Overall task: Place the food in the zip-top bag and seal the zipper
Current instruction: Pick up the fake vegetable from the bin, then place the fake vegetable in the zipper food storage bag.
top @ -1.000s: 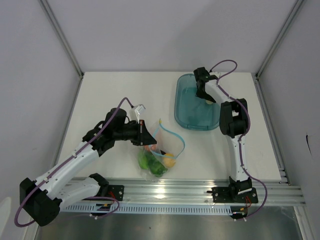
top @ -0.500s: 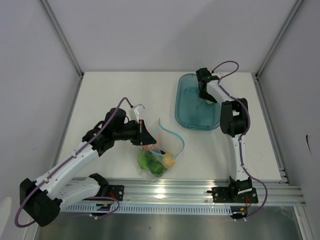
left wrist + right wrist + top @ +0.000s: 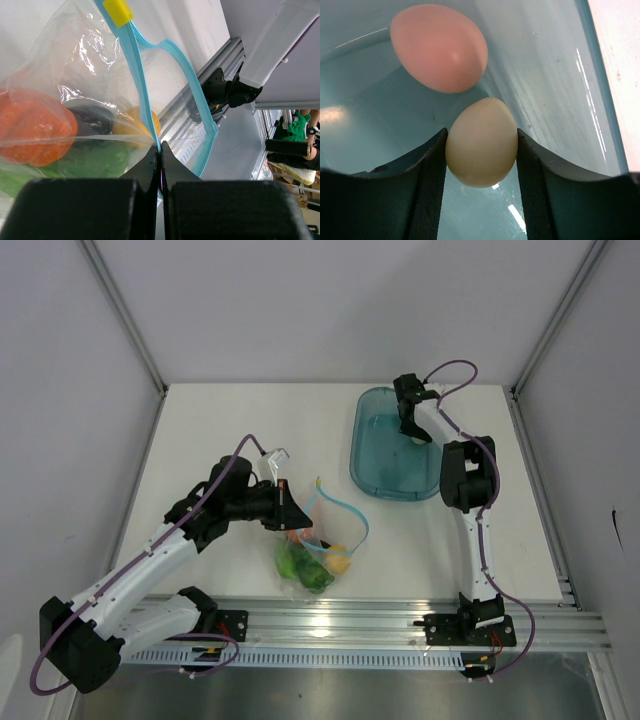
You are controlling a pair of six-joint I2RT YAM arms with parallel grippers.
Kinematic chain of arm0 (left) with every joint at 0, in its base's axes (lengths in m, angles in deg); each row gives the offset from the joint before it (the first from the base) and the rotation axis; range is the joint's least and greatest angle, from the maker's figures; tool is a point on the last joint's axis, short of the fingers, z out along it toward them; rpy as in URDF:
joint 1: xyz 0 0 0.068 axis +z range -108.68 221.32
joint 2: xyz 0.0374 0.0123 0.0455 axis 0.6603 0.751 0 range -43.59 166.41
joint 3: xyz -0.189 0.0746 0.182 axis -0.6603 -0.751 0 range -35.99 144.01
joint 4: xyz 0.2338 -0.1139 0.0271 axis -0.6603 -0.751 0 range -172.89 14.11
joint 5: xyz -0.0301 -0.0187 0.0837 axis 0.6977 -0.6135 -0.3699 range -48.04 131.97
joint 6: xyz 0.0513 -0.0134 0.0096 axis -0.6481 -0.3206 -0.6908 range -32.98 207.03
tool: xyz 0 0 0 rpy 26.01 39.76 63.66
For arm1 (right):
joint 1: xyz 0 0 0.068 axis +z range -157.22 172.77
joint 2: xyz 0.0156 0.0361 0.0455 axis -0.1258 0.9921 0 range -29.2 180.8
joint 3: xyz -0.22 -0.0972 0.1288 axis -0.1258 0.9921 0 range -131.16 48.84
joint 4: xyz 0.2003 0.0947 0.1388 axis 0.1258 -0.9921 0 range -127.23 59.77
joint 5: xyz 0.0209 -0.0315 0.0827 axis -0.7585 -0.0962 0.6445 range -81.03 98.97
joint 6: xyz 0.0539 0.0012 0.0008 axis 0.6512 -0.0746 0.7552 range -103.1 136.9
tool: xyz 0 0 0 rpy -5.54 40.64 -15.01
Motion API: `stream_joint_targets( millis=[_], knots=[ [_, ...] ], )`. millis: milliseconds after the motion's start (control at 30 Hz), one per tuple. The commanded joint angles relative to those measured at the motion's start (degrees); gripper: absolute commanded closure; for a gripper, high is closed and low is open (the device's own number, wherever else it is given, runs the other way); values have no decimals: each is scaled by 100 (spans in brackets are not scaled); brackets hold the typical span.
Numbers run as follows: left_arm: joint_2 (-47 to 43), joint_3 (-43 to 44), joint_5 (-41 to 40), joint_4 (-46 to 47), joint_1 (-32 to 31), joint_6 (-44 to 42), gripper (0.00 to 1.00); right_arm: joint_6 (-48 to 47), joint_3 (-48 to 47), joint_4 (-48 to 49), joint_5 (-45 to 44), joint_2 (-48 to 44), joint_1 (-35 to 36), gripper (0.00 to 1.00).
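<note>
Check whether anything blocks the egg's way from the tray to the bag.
Nothing visible does. The right gripper holds the egg inside the teal tray, so only the tray's wall needs clearing. Bare table lies between tray and zip-top bag, whose mouth the left gripper holds open.

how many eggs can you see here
2. A pale egg is between the fingers of the right gripper in the teal tray; a pinkish egg lies just beyond it. More could hide in the bag.
</note>
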Motion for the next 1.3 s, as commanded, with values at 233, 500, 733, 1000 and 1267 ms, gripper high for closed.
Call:
stream_joint_targets(
  millis=[233, 500, 733, 1000, 1267],
  knots=[
    [-106, -56, 117, 83, 63, -106, 99, -250, 652, 387, 436, -1018, 358, 84],
    [-132, -82, 47, 39, 63, -71, 99, -830, 2253, 776, 824, -2934, 1024, 86],
    [-185, -56, -6, 4, 54, -27, 100, -1182, 3306, 643, 1964, -4507, 1641, 86],
    [-202, -38, -85, -93, 54, -44, 99, -1569, 3932, 573, 4646, -5765, 2281, 84],
    [-185, 111, -147, -189, 63, -53, 99, -1947, 4590, 528, 5412, -6275, 3258, 80]
  ],
)
